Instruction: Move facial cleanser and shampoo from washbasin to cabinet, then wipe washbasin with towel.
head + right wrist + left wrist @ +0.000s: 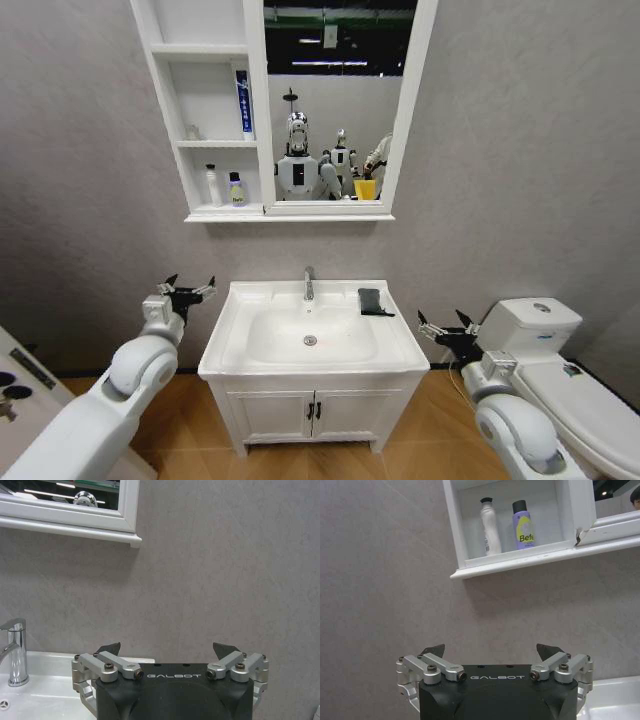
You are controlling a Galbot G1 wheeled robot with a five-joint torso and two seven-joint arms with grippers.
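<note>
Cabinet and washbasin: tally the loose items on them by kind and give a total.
Bottles on the cabinet bottom shelf: 2, the white bottle and the purple bottle
Blue box on the middle shelf: 1
Small clear item on the middle shelf, too small to identify: 1
Towel on the washbasin rim: 1
Total: 5

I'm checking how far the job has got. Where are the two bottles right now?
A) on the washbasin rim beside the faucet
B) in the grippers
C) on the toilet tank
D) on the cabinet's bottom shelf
D: the white bottle and purple bottle stand side by side on the cabinet's bottom shelf.
</note>
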